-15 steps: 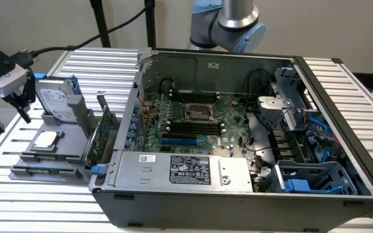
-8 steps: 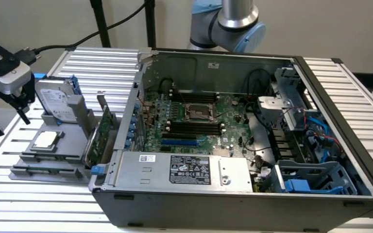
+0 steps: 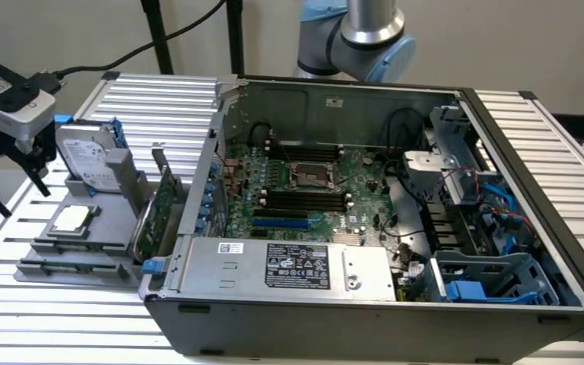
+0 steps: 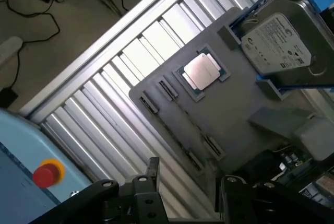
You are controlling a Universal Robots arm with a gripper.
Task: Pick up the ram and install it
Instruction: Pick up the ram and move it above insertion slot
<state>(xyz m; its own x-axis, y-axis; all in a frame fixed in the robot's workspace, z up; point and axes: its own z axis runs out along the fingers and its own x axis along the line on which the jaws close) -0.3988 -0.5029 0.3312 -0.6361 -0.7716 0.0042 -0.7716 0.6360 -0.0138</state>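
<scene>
My gripper (image 3: 34, 169) hangs at the exterior view's far left, above the grey parts tray (image 3: 58, 251). In the wrist view its two black fingers (image 4: 151, 174) stand apart, open, with nothing between them (image 4: 190, 185). Below them the tray (image 4: 229, 109) carries two long narrow holders with end clips (image 4: 189, 119). A thin dark line runs along each one. I cannot tell whether either line is the ram seen edge-on. The black memory slots (image 3: 303, 201) lie on the motherboard inside the open computer case (image 3: 373, 228).
On the tray sit a square processor (image 4: 201, 70), an upright hard drive (image 4: 279, 41) in a blue bracket, and a tall green expansion card (image 3: 150, 217) next to the case wall. The table is ribbed metal (image 4: 130, 104). A red stop button (image 4: 47, 174) sits beyond its edge.
</scene>
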